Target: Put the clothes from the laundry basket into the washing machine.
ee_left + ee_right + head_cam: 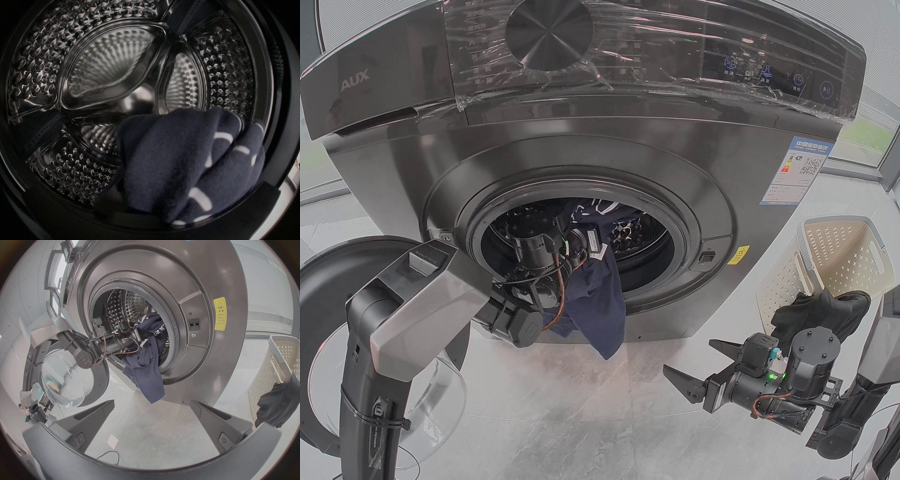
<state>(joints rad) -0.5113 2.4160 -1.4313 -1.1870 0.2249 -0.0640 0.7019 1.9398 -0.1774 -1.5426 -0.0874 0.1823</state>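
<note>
At the mouth of the washing machine [675, 156], the left gripper [590, 239] meets a navy shirt [600, 300] that hangs half out over the lower rim; whether it grips the cloth, I cannot tell. The right gripper [689, 356] is spread wide and empty above the floor, near the basket [844, 250], which has a dark garment [819, 312] draped over its front rim.

The washing machine [650, 144] was a dark grey front-loader. Its round glass door [325, 294] hung wide open on the side of the machine toward the robot's left. Its dimpled steel drum [109, 68] lay exposed. A navy garment [594, 300] with white markings lay bunched across the lower lip of the machine's opening, part inside the drum and part dangling down the machine's front. The cream, perforated laundry basket [784, 281] sat tilted just beside the machine's front, on the robot's right. A black garment [819, 312] was draped over its rim.
</note>
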